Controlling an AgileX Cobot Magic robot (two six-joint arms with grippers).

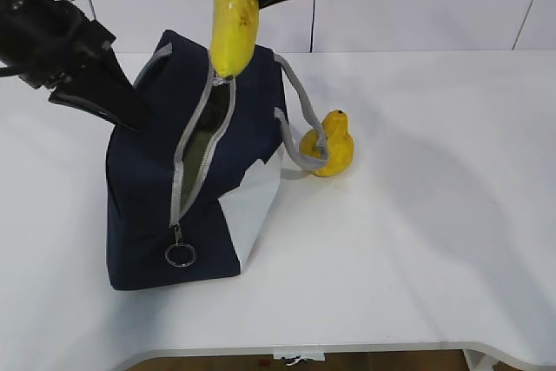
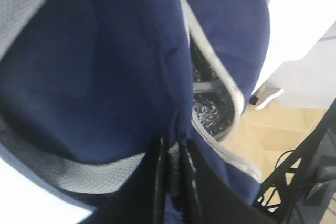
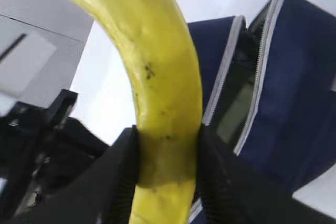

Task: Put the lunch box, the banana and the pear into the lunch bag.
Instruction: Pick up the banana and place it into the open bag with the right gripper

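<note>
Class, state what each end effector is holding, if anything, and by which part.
Right end effector grips the banana across its body, near one end. Left end effector pinches the lunch bag fabric beside the zipper opening.

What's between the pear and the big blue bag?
Only a grey strap handle, looping down from the lunch bag beside the pear; the exterior view shows it.

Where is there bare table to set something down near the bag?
Free: the wide table right of the pear, and the front strip below the bag. Crowded: the pear sits against the bag's strap; the banana hangs over the zipper opening.
</note>
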